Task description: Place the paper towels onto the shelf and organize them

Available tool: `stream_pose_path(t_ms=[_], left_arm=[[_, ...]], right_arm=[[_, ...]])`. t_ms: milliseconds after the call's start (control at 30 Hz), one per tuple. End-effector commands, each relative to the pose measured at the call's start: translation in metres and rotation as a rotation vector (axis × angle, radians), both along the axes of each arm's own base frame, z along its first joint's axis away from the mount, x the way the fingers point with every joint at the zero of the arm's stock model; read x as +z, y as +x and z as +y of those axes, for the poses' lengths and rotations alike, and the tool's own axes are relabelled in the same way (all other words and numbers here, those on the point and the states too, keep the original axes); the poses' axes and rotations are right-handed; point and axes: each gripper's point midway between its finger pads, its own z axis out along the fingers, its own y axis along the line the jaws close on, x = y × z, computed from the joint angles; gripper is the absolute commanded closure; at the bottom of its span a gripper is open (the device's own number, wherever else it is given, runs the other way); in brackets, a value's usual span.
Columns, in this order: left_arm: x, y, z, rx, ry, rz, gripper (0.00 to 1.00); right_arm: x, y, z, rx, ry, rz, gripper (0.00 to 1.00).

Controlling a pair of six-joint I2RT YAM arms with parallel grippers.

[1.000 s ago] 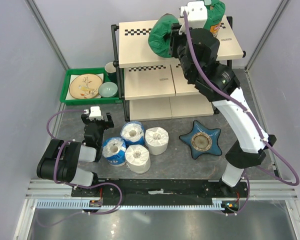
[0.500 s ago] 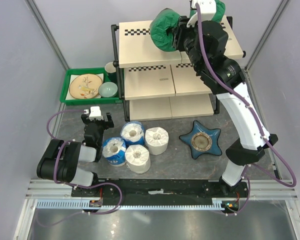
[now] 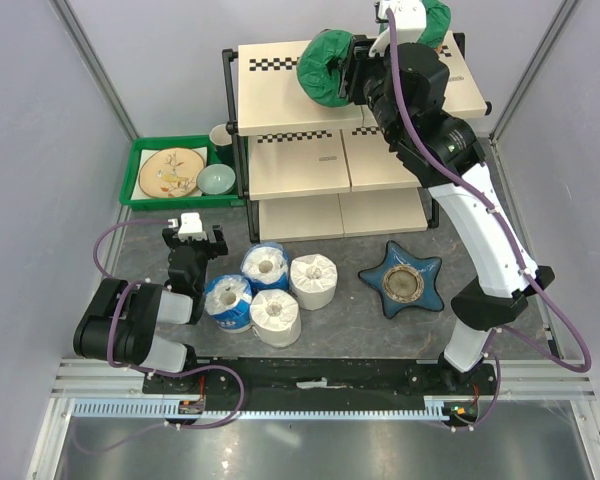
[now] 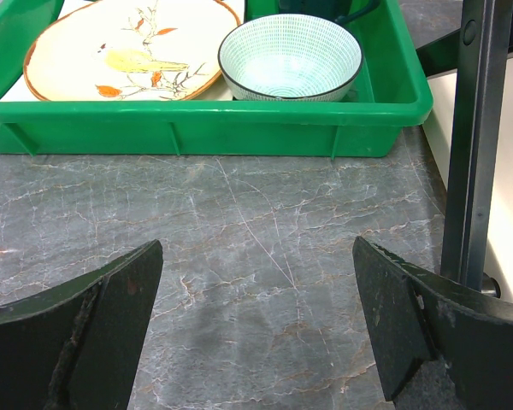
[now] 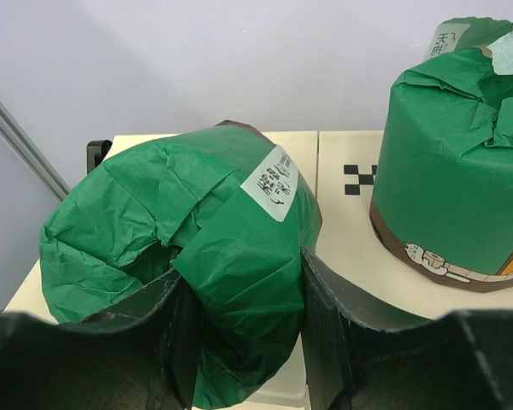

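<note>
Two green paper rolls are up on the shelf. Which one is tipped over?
The left green roll, between the right gripper's fingers, leans with its hollow end facing sideways. The other green roll stands upright on the top board.

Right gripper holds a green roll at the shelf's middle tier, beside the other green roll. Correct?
No: top tier, not middle. The top view shows the right gripper holding the green roll at the shelf's top tier, beside the other green roll.

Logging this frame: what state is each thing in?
Green-wrapped paper towel roll: tilted, gripped by right jaws.
Second green-wrapped roll: upright on top board of black-framed shelf.
Two blue-and-white rolls and two white rolls: upright on grey table.
Left jaws: open, empty.
</note>
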Motion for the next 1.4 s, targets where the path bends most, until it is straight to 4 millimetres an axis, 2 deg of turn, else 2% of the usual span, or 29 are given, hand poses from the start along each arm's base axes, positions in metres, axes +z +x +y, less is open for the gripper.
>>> stream_pose_path(t_ms=[0,200,400,833,1367], left_arm=[[0.016,0.007,0.001,0.005,0.004,-0.058,0.01],[0.016,0.006,0.001,0.005,0.003,-0.056,0.01],[0.016,0.007,0.001,0.005,0.004,-0.056,0.01],[0.016,0.007,0.001,0.005,0.004,-0.056,0.01],[0.016,0.007,0.001,0.005,0.003,-0.056,0.01]], right_arm=[[0.023,-0.004,-0.003,0.007,0.065,-0.062,0.48],[0.031,-0.005,-0.006,0.004,0.073,-0.083,0.32],[0.036,0.0,-0.003,0.003,0.081,-0.103,0.2],[0.042,0.016,-0.004,-0.006,0.105,-0.139,0.14],[0.071,-0.002,-0.013,0.029,0.163,-0.226,0.09]])
